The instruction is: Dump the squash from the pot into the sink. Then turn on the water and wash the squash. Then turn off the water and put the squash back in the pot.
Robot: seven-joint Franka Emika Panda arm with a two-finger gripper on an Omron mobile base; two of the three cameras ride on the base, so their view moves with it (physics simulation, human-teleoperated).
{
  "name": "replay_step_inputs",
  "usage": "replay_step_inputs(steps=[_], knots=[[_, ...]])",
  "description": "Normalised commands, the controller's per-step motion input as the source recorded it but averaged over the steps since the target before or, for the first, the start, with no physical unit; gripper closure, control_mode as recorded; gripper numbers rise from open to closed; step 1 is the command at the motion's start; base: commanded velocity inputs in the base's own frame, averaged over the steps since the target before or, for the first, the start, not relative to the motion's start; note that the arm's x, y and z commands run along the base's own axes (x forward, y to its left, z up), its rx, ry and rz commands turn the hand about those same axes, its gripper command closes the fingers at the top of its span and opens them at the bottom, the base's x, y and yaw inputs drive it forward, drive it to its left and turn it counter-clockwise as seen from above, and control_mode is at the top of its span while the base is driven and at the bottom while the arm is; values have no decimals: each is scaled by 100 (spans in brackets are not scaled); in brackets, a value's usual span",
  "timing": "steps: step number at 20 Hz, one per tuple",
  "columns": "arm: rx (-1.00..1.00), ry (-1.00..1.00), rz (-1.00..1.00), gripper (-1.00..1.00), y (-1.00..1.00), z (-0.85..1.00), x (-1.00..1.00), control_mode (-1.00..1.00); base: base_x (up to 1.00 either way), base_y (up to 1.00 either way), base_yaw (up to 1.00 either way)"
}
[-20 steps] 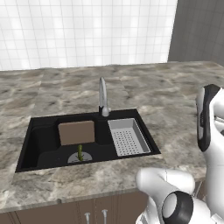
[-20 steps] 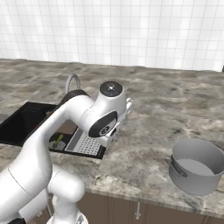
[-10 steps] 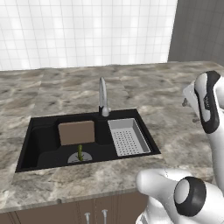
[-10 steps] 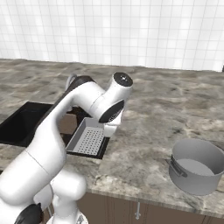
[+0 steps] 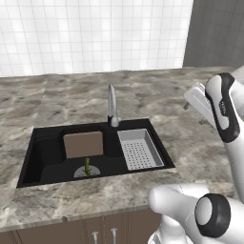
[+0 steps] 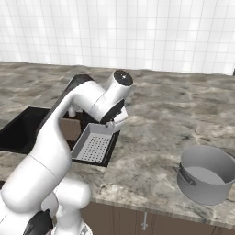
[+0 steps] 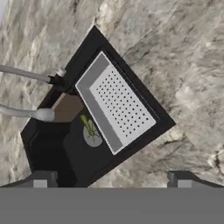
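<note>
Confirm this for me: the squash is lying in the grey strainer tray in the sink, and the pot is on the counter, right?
Not quite. The squash lies on the drain of the sink, beside the strainer tray, as the left base view shows. The pot does sit on the counter.

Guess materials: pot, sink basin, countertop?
Pot: brushed grey metal by its look, with a soft sheen, likely steel. Sink: matte black with no glare, composite or coated, can't tell which. Countertop: mottled grey-brown veining, looks like polished stone, possibly laminate.

No readable text, label, brand or number appears on anything.
</note>
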Motion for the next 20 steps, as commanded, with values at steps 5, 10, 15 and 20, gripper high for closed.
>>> replay_step_inputs(steps=[5,10,15,20], knots=[[-21,-60,46,-100,37,-12,14,-100,0,0,0],[-12,-36,38,-100,37,-10,61,-100,0,0,0],[-10,-5,36,-100,22,0,82,-100,0,0,0],[-9,3,25,-100,5,0,77,-100,0,0,0]])
